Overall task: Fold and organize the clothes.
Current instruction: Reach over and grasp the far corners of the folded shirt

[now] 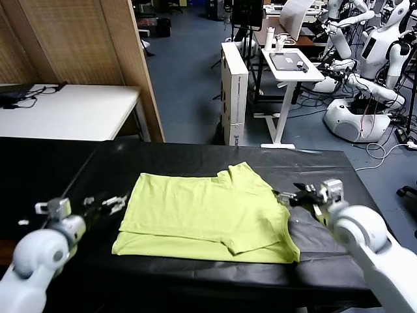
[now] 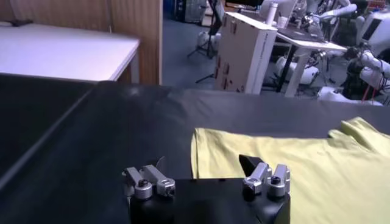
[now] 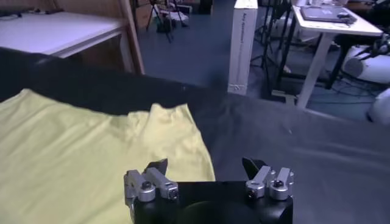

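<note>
The lime yellow-green T-shirt (image 1: 207,215) lies partly folded on the black table (image 1: 326,169), one sleeve sticking out at its far right side. No white print shows. My left gripper (image 1: 107,203) is open and empty just off the shirt's left edge; in the left wrist view my left gripper (image 2: 204,168) has the shirt (image 2: 292,176) ahead, one finger over its edge. My right gripper (image 1: 294,195) is open and empty just off the shirt's right edge; in the right wrist view my right gripper (image 3: 207,165) has the shirt (image 3: 91,158) under one finger.
A white table (image 1: 71,111) stands at the back left beside a wooden panel (image 1: 98,45). Beyond the black table are a tall white box (image 1: 234,91), a small white desk (image 1: 293,65) and other white robots (image 1: 365,72).
</note>
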You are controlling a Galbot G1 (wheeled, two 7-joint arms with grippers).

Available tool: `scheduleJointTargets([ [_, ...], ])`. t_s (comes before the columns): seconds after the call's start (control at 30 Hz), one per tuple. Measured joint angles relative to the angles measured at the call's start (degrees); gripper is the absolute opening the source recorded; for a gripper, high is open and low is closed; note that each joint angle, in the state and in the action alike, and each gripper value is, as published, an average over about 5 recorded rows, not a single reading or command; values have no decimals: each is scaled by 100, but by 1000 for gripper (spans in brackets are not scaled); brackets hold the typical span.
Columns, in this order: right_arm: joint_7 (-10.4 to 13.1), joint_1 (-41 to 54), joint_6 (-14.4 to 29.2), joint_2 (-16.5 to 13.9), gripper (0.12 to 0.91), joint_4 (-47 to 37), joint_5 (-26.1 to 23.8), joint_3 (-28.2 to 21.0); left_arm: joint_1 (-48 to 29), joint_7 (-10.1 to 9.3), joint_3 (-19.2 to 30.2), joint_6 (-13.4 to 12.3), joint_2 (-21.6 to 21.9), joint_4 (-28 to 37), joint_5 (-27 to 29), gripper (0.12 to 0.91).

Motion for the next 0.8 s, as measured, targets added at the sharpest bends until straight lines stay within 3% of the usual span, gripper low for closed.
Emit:
scheduleJointTargets([
  [0.37, -10, 663, 0, 555, 907, -966, -177, -485, -1911, 192, 1272, -71, -373, 1863, 235, 907],
  [0.8, -28, 893, 118, 957, 907, -1560, -389, -646, -2345, 243, 1612, -91, -671, 2596, 435, 907],
])
